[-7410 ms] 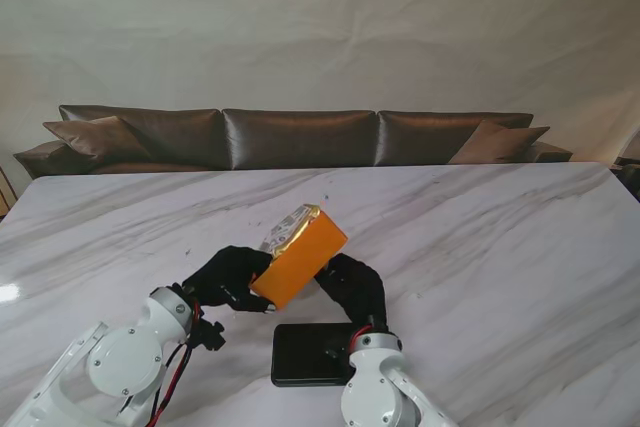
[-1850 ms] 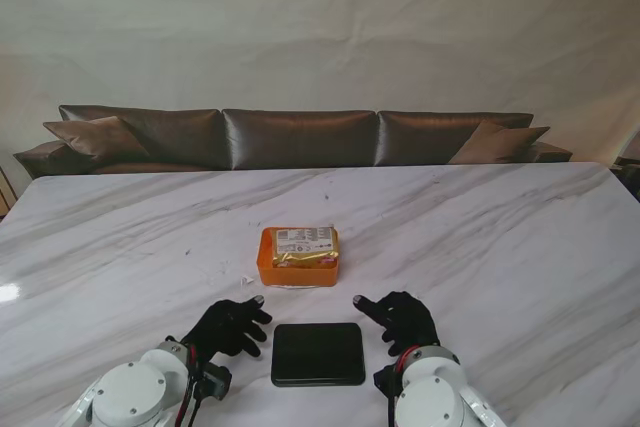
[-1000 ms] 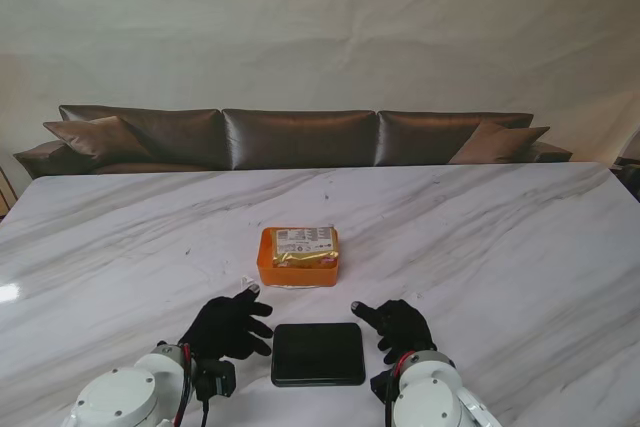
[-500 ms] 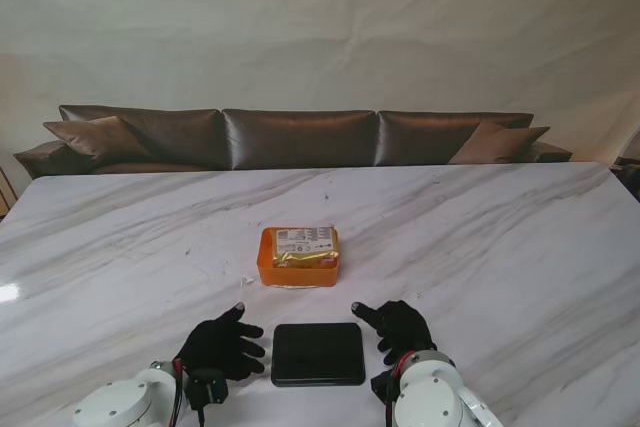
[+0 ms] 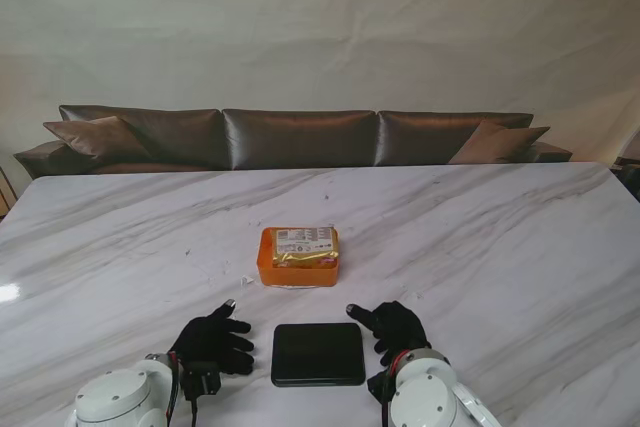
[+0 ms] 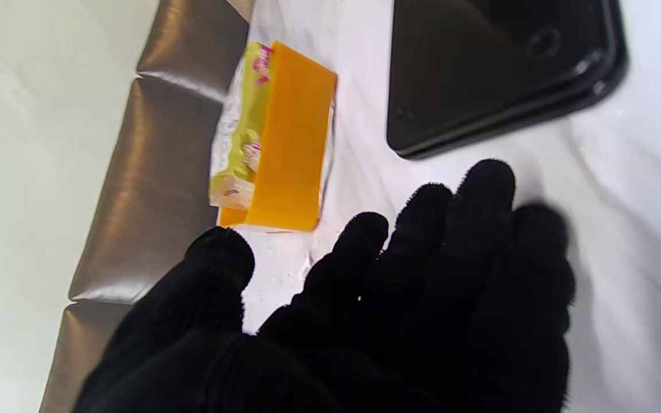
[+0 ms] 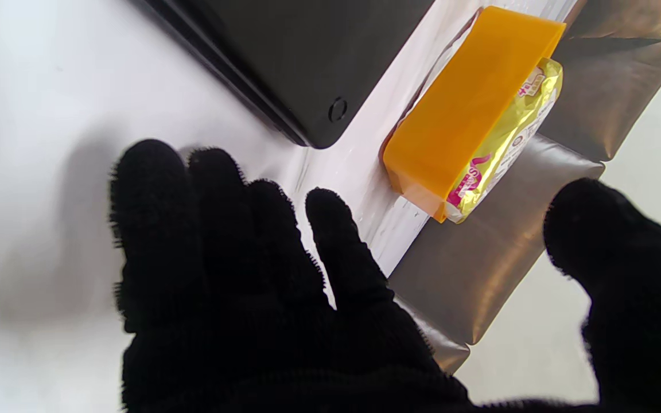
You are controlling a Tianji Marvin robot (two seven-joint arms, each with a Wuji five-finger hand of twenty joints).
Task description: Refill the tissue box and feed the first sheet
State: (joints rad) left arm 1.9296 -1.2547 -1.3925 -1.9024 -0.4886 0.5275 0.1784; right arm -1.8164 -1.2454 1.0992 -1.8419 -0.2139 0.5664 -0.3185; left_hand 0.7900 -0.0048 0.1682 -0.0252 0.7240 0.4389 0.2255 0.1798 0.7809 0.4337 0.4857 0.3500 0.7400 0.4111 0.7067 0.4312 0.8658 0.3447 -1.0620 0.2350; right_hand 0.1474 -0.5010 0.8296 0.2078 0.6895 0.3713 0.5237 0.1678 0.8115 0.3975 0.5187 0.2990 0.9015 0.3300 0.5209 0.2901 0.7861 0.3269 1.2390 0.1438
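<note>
An open orange box with a shiny yellow printed tissue pack inside lies flat on the marble table, also seen in the left wrist view (image 6: 284, 137) and the right wrist view (image 7: 468, 109). Nearer to me lies a flat black lid. My left hand (image 5: 212, 344) (image 6: 399, 310) rests open to the left of the black lid, fingers spread. My right hand (image 5: 388, 326) (image 7: 261, 275) is open on the lid's right, thumb held wide. Neither hand touches anything.
The white marble table (image 5: 480, 247) stretches wide on both sides and beyond the pack. A brown leather sofa (image 5: 300, 137) runs along the far edge of the table.
The orange box, once held up between both hands, now lies on the table. Over the last second both hands shifted to the left, the left one farther.
</note>
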